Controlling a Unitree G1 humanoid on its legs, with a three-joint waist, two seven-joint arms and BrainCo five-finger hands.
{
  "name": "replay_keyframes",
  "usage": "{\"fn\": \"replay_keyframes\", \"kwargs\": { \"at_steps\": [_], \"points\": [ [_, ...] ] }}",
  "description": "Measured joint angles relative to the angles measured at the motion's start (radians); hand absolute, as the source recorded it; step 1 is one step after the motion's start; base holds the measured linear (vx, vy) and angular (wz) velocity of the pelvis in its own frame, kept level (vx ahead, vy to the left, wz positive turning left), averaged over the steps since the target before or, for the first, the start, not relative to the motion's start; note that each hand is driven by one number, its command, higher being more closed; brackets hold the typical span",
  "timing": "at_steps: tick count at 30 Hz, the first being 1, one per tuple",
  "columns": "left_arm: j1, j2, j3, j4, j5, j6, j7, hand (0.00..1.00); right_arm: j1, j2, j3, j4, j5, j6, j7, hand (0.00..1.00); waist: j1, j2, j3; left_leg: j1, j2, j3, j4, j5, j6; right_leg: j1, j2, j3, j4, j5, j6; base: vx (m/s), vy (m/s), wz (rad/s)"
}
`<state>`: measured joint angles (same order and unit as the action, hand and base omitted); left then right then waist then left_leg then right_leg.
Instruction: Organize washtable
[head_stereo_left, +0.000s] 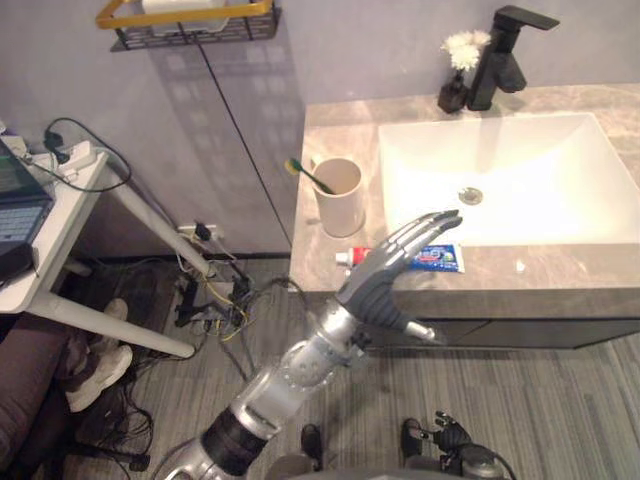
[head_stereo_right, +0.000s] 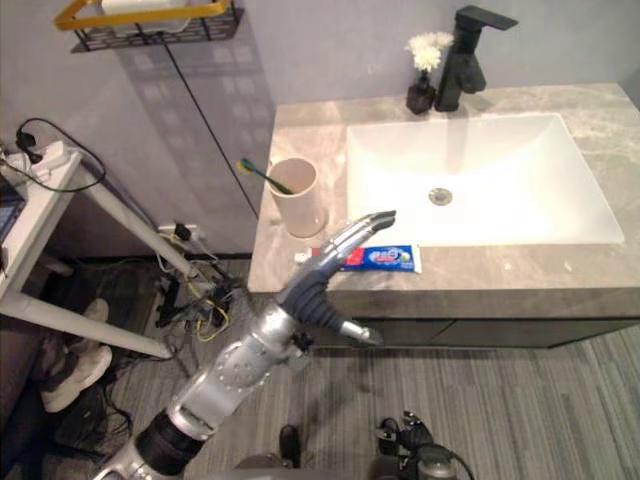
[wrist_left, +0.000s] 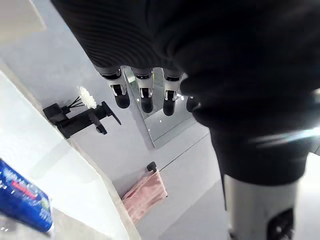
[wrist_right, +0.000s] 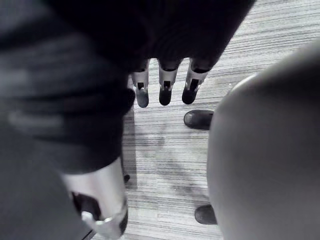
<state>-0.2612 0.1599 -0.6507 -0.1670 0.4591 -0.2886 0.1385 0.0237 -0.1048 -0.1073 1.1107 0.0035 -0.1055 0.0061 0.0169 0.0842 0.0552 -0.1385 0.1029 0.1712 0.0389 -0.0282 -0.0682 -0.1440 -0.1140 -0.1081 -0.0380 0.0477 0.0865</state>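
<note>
A blue and white toothpaste tube (head_stereo_left: 432, 258) with a white cap lies on the grey countertop (head_stereo_left: 560, 275), along the sink's front edge. To its left stands a beige cup (head_stereo_left: 338, 197) holding a green and yellow toothbrush (head_stereo_left: 308, 174). My left hand (head_stereo_left: 385, 275) hovers open well above the tube's cap end, straight fingers (wrist_left: 145, 95) pointing over it toward the basin. The left wrist view has the tube (wrist_left: 22, 197) below the fingertips. My right hand (wrist_right: 162, 82) hangs open over the floor, holding nothing.
The white sink basin (head_stereo_left: 560, 160) fills the counter's middle, with a black faucet (head_stereo_left: 505, 55) and a small vase of white flowers (head_stereo_left: 460, 70) behind it. A wire wall shelf (head_stereo_left: 190, 22) hangs upper left. A white side table (head_stereo_left: 60, 230), floor cables and a person's shoes (head_stereo_left: 100, 360) are at left.
</note>
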Motion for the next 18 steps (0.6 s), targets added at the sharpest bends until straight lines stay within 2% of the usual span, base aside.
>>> {"fn": "replay_keyframes", "kwargs": {
  "at_steps": [1, 3, 4, 7, 13, 18],
  "points": [
    [-0.06, -0.008, -0.025, 0.096, 0.037, 0.002, 0.005, 0.0, 0.0, 0.0, -0.002, -0.005, 0.0, 0.0, -0.009, 0.0, -0.005, 0.0, 0.001, 0.0, 0.0, 0.006, 0.0, 0.0, 0.0, -0.003, 0.0, 0.005, 0.0, 0.003, 0.0, -0.02, -0.005, -0.12],
    [-0.117, -0.007, -0.031, 0.163, 0.076, 0.026, 0.017, 0.0, 0.002, 0.001, -0.001, -0.032, -0.001, 0.0, -0.026, 0.0, -0.014, 0.002, 0.009, -0.001, 0.0, 0.025, 0.0, 0.0, 0.0, -0.017, 0.0, 0.025, 0.001, 0.009, 0.0, -0.04, -0.008, -0.27],
    [-0.136, -0.008, -0.024, 0.164, 0.084, 0.042, 0.019, 0.0, 0.001, 0.001, -0.002, -0.048, 0.0, 0.0, -0.028, 0.0, -0.029, 0.009, 0.021, -0.003, 0.0, 0.031, 0.0, 0.0, 0.0, -0.023, 0.0, 0.034, 0.0, 0.013, 0.001, -0.04, -0.013, -0.25],
    [-0.17, -0.009, -0.026, 0.171, 0.107, 0.046, 0.03, 0.0, 0.004, 0.002, -0.002, -0.068, 0.004, 0.0, -0.029, 0.0, -0.038, 0.01, 0.033, -0.004, 0.001, 0.036, 0.0, 0.0, 0.0, -0.028, 0.001, 0.04, 0.001, 0.016, 0.001, -0.04, -0.013, -0.08],
    [-0.257, -0.006, -0.027, 0.246, 0.189, 0.068, 0.068, 0.0, 0.003, 0.007, -0.001, -0.075, 0.017, -0.002, -0.027, 0.0, -0.048, 0.012, 0.037, -0.008, -0.001, 0.043, 0.0, 0.0, 0.0, -0.037, -0.002, 0.049, 0.001, 0.018, 0.003, -0.01, -0.009, -0.03],
    [-0.283, 0.025, -0.024, 0.257, 0.243, 0.077, 0.09, 0.0, -0.003, 0.0, -0.001, -0.073, 0.026, -0.006, -0.023, 0.0, -0.059, 0.02, 0.044, -0.011, -0.008, 0.041, 0.0, 0.0, 0.0, -0.04, -0.007, 0.047, 0.0, 0.019, 0.006, 0.0, -0.002, 0.01]
  ]
}}
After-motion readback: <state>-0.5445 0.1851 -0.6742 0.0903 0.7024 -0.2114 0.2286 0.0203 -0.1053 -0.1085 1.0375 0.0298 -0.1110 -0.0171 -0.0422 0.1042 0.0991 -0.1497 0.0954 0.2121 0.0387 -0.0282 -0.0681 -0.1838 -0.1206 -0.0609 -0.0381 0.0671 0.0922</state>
